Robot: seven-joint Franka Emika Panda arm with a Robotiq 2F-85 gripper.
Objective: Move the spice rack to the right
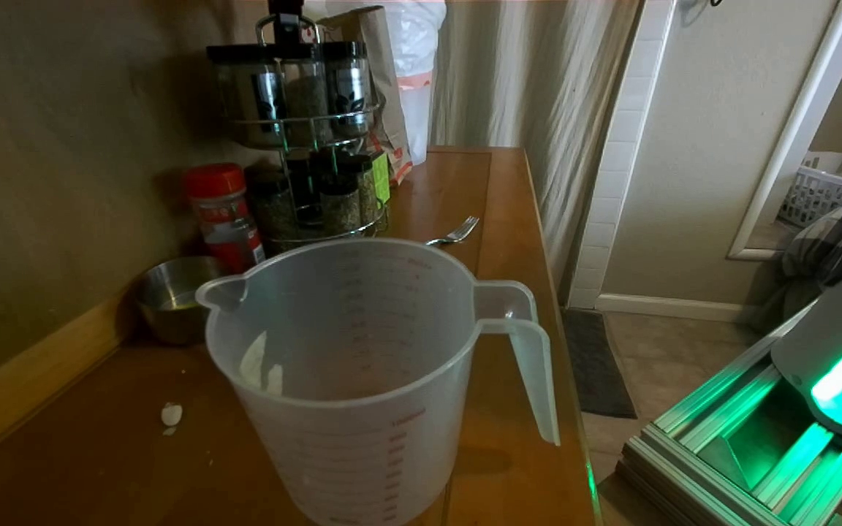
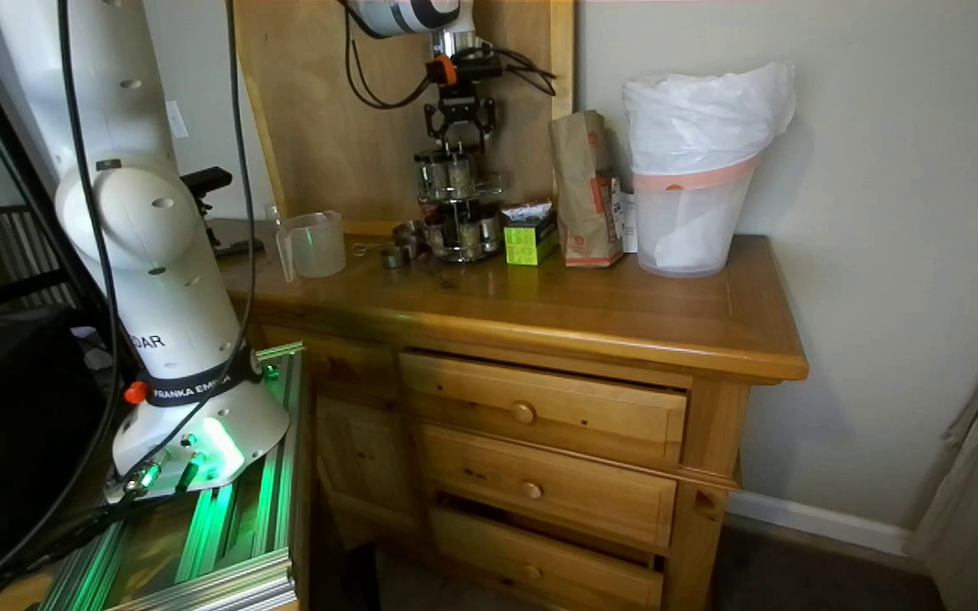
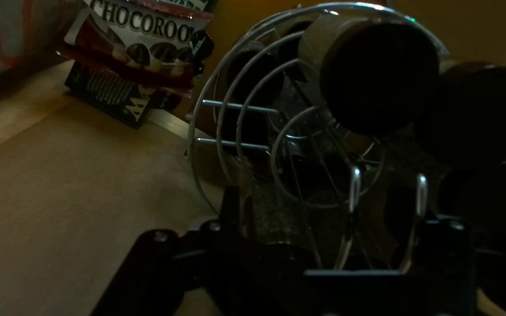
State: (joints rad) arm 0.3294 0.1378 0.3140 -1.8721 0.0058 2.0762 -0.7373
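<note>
Spice rack (image 1: 305, 117): upright on the dresser top (image 2: 650, 297), close to the back panel (image 2: 353, 161); two wire tiers of dark-lidded glass jars (image 1: 348, 88). In an exterior view it stands between small metal cups (image 2: 407, 243), left of it in frame, and a lime-green box (image 2: 526, 241), just beside it on the right.
Upper tier: jars sit to one side; wire rings (image 3: 240, 106) show on the other, clearest in the wrist view.
Rack handle (image 3: 355, 188): wire loop on top, both uprights between two black fingers (image 3: 450, 250).
Gripper (image 2: 462, 142): right at the rack's top, jaws spread wide around the loop, clamped on nothing. Loop is nearer the right-hand finger in the wrist view; too dark to tell if they touch.
Red-lidded jar (image 1: 224, 212): just beside the rack, wall side; touching or apart, can't tell.
Lime-green box: carries a snack packet (image 3: 134, 48), lettering starts "CHOCOROO".
Fork (image 1: 457, 232): flat on the dresser top, near the rack, toward the front edge; handle end hidden behind the measuring jug (image 1: 348, 446).
Measuring jug: translucent, red scale marks, upright, well apart from the rack in an exterior view; its handle faces the dresser's front edge.
Paper bag (image 2: 587, 195): standing, right of the box in an exterior view.
Bin (image 2: 693, 178): right of the bag, white liner (image 2: 701, 119) over the rim.
Arm (image 2: 149, 221): white, base glowing green, mounted on a metal frame (image 2: 234, 585).
</note>
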